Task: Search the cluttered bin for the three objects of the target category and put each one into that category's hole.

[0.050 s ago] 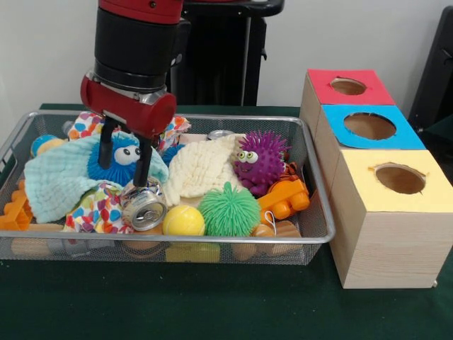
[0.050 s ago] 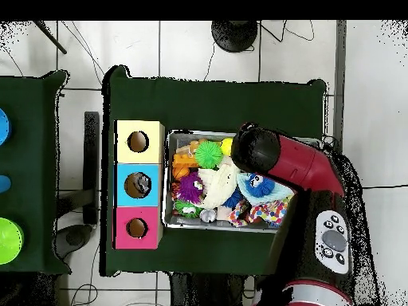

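Front view: I see the gripper (image 1: pixel 125 159) above the wire bin (image 1: pixel 320 205), left of centre. Two black fingers (image 1: pixel 144 161) hang straight down, spread apart, nothing between them. One fingertip sits just above the silver can (image 1: pixel 144 206), maybe touching its upper edge; I can't tell for sure. The other finger is in front of the blue fuzzy toy (image 1: pixel 120 161) with googly eyes.

The can lies on its side near the bin's front edge, end face turned toward the camera and slightly right, long axis running roughly front to back. A second can end (image 1: pixel 221 134) shows at the back edge.

Around it: mint cloth (image 1: pixel 60 177) to the left, patterned cloth (image 1: pixel 99 211) under and beside the can, yellow ball (image 1: pixel 184 221) just right of it, green spiky ball (image 1: pixel 228 210) next, cream cloth (image 1: pixel 199 166) behind those, purple spiky toy (image 1: pixel 261 160) and orange block (image 1: pixel 284 197) toward the right edge.

Three boxes stand right of the bin, each with a round hole on top: red box (image 1: pixel 349 87), blue box (image 1: pixel 369 126), yellow box (image 1: pixel 396 178).

Overhead view: the arm (image 2: pixel 295 163) covers one end of the bin, so the fingers and the can under them are hidden. Another can (image 2: pixel 208 215) shows at the bin's lower edge. Green ball (image 2: pixel 209 153) sits by the upper edge, purple toy (image 2: pixel 190 188) near the box side. Yellow (image 2: pixel 138 142), blue (image 2: pixel 138 185), red (image 2: pixel 136 228) boxes line up along the bin's left side.
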{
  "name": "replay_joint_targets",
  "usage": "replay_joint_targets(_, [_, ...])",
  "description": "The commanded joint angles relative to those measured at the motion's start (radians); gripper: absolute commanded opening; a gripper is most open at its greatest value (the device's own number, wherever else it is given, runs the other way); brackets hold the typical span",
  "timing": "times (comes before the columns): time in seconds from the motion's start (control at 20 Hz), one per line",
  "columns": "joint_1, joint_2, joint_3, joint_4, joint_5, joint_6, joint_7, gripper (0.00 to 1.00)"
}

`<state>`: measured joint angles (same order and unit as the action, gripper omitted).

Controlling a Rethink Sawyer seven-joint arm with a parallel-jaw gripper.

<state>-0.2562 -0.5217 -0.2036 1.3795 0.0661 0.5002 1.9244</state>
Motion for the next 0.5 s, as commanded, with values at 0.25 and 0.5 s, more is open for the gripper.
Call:
replay_joint_targets(0.25, [0.037, 0.066, 0.058, 0.009, -0.029, -0.013, 0.100, 1.00])
replay_joint_targets(0.5, [0.039, 0.069, 0.060, 0.009, -0.020, -0.007, 0.105, 1.00])
